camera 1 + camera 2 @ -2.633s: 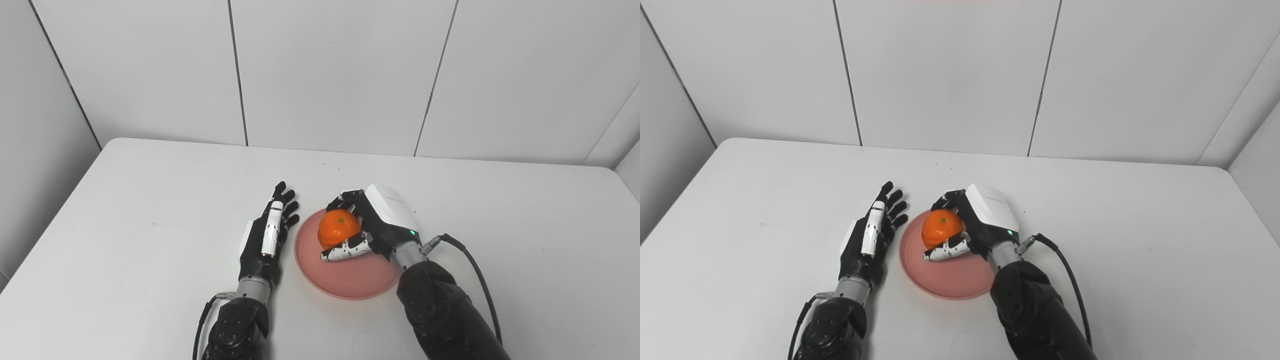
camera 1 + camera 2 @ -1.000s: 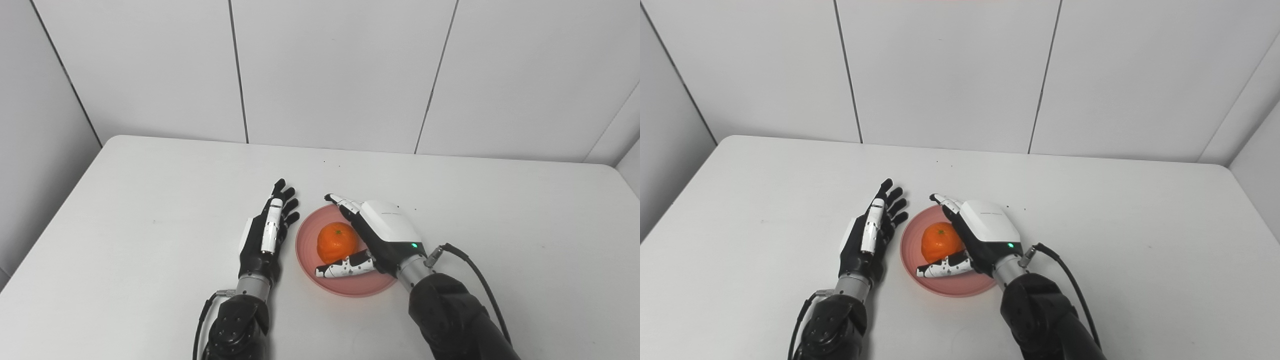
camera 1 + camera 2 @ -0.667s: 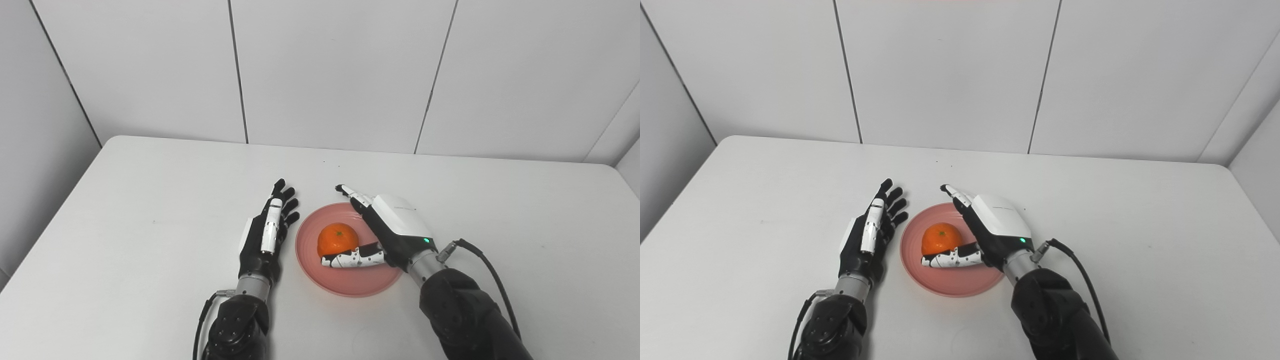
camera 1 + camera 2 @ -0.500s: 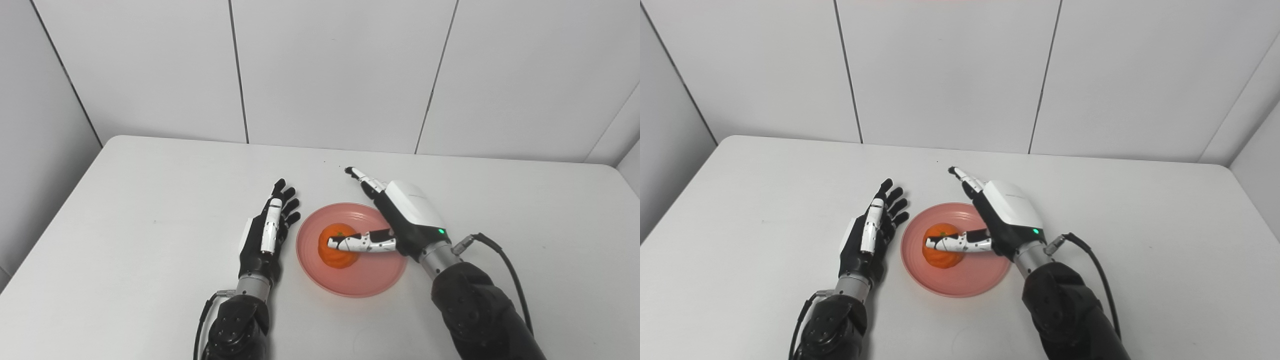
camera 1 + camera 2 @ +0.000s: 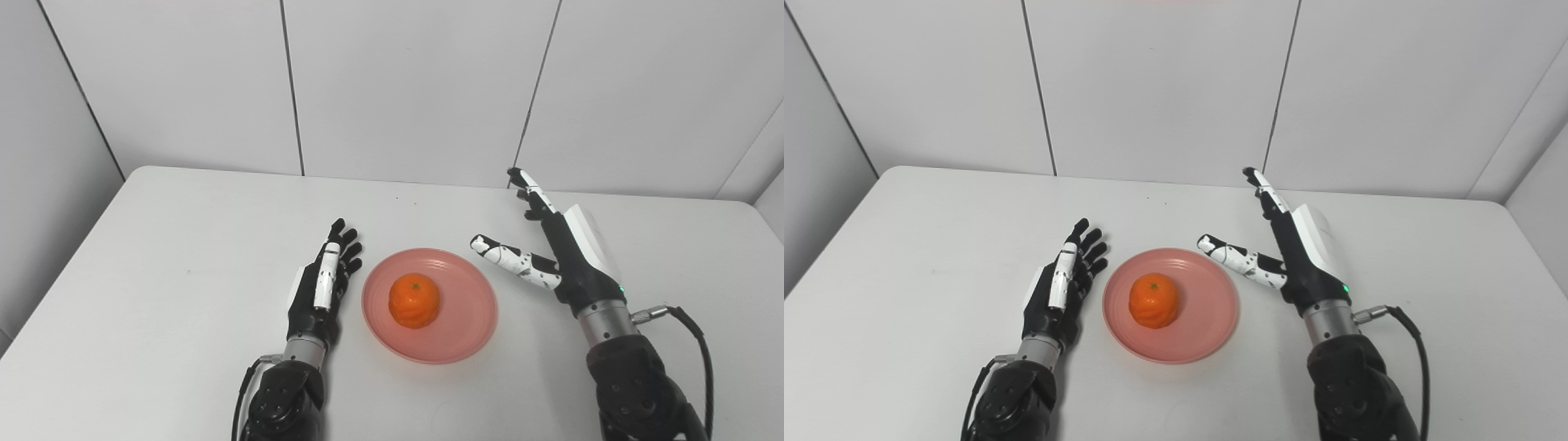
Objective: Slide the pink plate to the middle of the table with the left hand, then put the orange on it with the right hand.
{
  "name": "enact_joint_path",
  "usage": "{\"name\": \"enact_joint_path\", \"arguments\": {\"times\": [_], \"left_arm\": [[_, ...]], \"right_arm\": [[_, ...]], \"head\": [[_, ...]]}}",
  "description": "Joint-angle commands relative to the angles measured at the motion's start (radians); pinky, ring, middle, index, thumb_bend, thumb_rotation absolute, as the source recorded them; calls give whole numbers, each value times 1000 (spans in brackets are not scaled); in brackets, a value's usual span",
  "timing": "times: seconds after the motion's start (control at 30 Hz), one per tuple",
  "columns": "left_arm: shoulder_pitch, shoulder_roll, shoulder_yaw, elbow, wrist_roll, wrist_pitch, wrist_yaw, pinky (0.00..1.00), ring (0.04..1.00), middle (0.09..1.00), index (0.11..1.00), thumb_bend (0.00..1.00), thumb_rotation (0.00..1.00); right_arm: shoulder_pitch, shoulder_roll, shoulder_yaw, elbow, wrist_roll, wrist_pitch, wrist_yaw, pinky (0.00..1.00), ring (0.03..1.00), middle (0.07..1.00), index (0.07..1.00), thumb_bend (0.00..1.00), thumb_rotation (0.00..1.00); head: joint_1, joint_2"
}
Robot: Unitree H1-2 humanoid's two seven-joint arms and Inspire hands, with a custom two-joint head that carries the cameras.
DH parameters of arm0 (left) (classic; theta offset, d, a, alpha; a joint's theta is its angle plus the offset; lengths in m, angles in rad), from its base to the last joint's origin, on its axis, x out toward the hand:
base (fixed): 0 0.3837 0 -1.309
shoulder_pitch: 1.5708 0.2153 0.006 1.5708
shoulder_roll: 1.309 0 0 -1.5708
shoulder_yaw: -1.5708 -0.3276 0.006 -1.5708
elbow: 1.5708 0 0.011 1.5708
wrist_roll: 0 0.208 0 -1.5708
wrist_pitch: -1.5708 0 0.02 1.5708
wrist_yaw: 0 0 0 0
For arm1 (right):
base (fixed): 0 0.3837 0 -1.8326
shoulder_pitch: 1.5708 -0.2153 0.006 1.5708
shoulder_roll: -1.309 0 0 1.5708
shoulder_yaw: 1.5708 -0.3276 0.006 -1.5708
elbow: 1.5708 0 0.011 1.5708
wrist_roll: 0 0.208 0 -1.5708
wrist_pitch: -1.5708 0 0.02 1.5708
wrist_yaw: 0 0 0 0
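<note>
Clearing away is the step in hand. From the left eye, the round orange fruit [image 5: 414, 300] sits on the shallow pink round plate [image 5: 465, 334] near the middle of the white table [image 5: 153, 245]; the right hand [image 5: 566, 257] is open and empty, raised beside the plate's right rim, so lift it off toward the right edge without clipping that rim. From the right eye, the left hand [image 5: 1056, 291] lies open and empty just beside the plate's left rim; keep it flat.

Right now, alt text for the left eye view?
A round orange sits on a pink round plate mid-table, held by neither hand. The open left hand lies flat beside the plate; the open right hand is raised to its right.
</note>
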Motion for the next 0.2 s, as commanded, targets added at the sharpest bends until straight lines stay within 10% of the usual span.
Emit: {"name": "enact_joint_path", "arguments": {"times": [0.0, 0.17], "left_arm": [[-12, 1, -2, -32, -8, -15, -14, 927, 931, 943, 944, 374, 1000], [-5, 12, -9, -52, -1, -20, -29, 943, 936, 952, 952, 376, 1000]], "right_arm": [[6, 20, -31, -7, 55, -15, -32, 868, 918, 937, 931, 828, 991], [49, 71, -88, 39, 240, -38, -39, 899, 950, 977, 984, 805, 1000]], "head": [[1, -1], [8, 0]]}}
